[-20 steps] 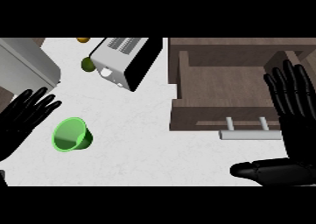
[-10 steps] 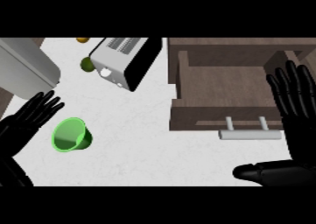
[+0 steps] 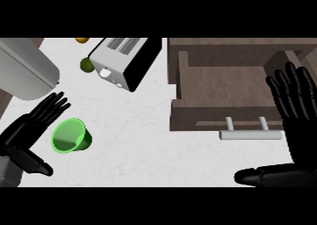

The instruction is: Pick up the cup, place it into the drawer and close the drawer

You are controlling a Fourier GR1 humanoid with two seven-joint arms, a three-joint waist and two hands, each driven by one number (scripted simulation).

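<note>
Green cup [image 3: 70, 136] stands upright on the white counter [image 3: 148, 132], near the counter's left edge, mouth facing up toward the view. Left hand [image 3: 31, 127] sits just beside it on the left, fingers straight and spread, thumb hanging low below the cup, nothing clamped yet. Fingertips look v. close to the rim; can't tell if they touch. Makes sense as a pre-grasp: palm faces the cup so fingers and thumb can wrap round the wall once it closes in.

Drawer [image 3: 228, 92] is pulled out at the counter's right side, cavity bare and showing, handle [image 3: 250, 134] pointing toward the robot, so it's ready to take the cup. Right hand [image 3: 297, 103] is over the drawer's right edge, fingers straight and apart, holding nothing, resting. Prob. parked there for the closing push later.

Toaster [image 3: 122, 61] near the counter's back edge, well apart from the cup, not in the way.

Judgement: still the pick-up step, cup not lifted, drawer not closed.
</note>
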